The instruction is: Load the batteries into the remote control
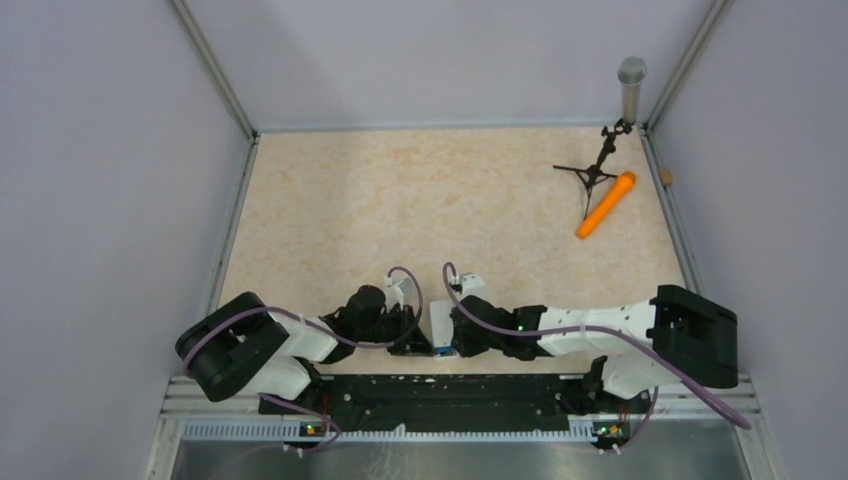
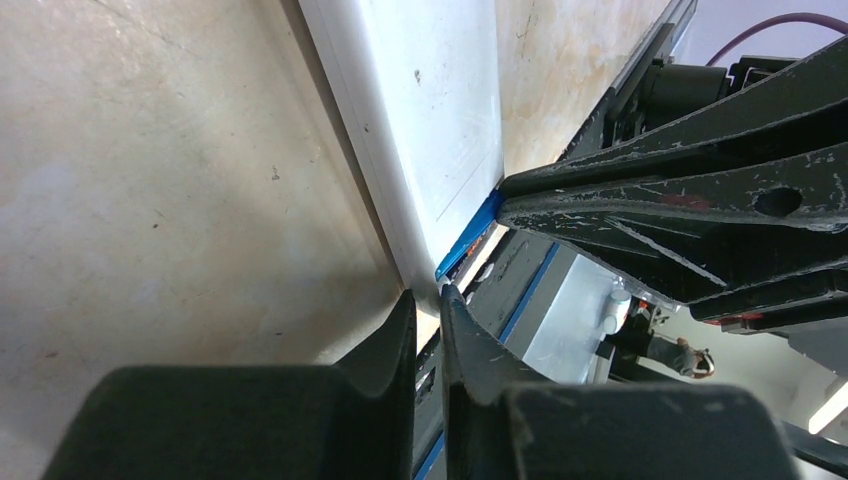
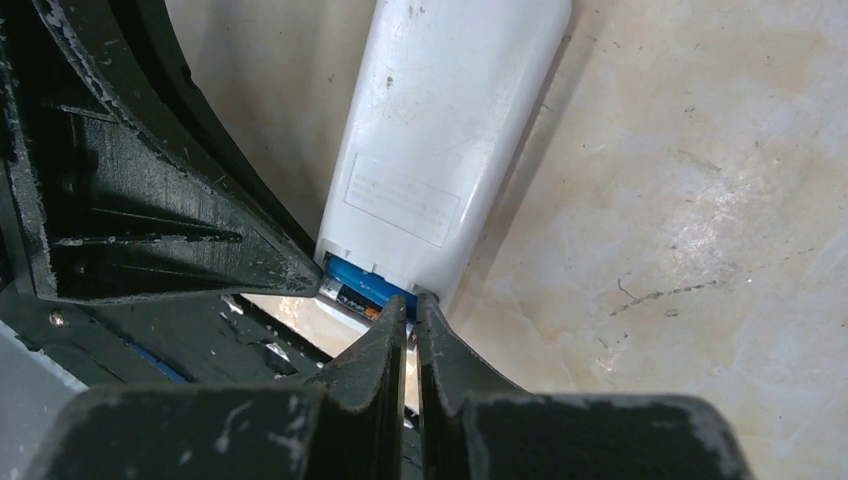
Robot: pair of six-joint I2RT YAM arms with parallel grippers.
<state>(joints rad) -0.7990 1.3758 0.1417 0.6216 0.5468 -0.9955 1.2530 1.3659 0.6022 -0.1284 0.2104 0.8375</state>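
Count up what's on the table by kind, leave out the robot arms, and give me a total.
Remote control: 1
Batteries: 2 in view, one blue, one black and orange, at the remote's open end
Orange microphone: 1
Grey microphone on a tripod: 1
Total: 5

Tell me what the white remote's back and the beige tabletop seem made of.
White rectangular remote control: probably moulded plastic, smooth satin finish, judging by soft sheen and rounded edges. Beige mottled tabletop: stone-patterned laminate or vinyl, perhaps; smooth, lightly scuffed.
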